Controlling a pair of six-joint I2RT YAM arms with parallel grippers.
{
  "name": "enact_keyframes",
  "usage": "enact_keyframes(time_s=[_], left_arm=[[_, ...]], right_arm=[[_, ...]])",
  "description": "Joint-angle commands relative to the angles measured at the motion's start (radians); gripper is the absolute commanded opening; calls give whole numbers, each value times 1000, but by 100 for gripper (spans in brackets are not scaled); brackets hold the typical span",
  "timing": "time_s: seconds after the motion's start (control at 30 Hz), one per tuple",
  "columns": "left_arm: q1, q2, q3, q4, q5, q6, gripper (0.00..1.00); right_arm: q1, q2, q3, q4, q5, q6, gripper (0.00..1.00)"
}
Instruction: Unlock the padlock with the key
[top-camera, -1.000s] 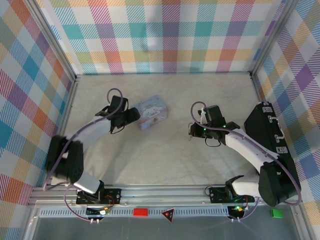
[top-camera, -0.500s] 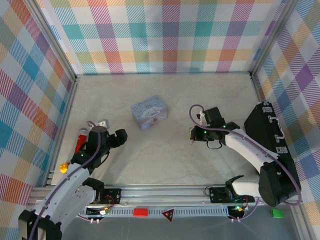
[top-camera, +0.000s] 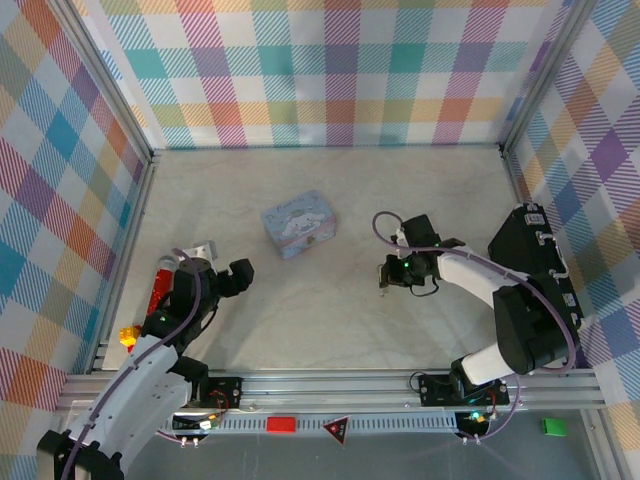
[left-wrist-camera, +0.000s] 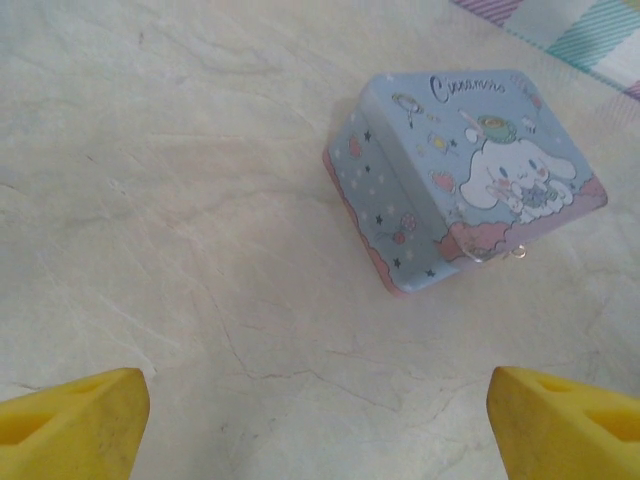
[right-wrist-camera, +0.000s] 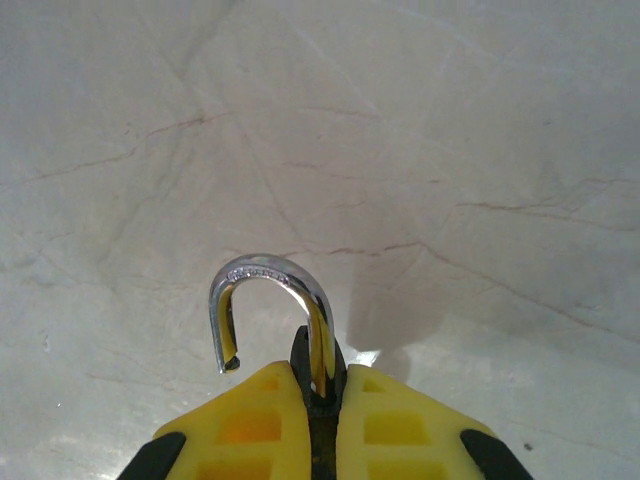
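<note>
At the front left, the left tool (left-wrist-camera: 320, 420) hangs over the counter (left-wrist-camera: 150, 200), its yellow fingers spread wide with nothing between them. Farther in on the right, the right tool (right-wrist-camera: 320, 385) is pinched tight on the padlock (right-wrist-camera: 268, 267), whose silvery shackle has one leg free. Beyond, the pastel tin (left-wrist-camera: 470, 180) sits mid-counter.

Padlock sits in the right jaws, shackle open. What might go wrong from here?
The right gripper pinches the padlock only by its narrow dark body, so it may twist or slip. The shackle has its free end loose and might swing shut. The left gripper, jaws wide, faces the tin and might nudge it.
</note>
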Motion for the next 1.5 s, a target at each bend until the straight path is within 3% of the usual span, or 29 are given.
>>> enact_keyframes(time_s=[0.0, 0.3, 0.63, 0.97, 1.3, 1.47], left_arm=[[3, -23, -22, 24, -23, 11, 87], [3, -24, -22, 16, -56, 6, 87], [3, -24, -20, 10, -88, -3, 87], [3, -22, -11, -10, -125, -13, 88], [4, 0, 45, -25, -158, -11, 89], [3, 51, 140, -24, -248, 0, 90]], right_arm=[[-16, 28, 25, 13, -18, -11, 0], [-52, 93, 32, -8, 11, -4, 1], [-53, 40, 29, -66, 90, -23, 20], [-55, -22, 46, -115, 89, -41, 28], [-55, -208, 84, -169, 76, -66, 32], [-55, -328, 179, -150, 133, -109, 36]])
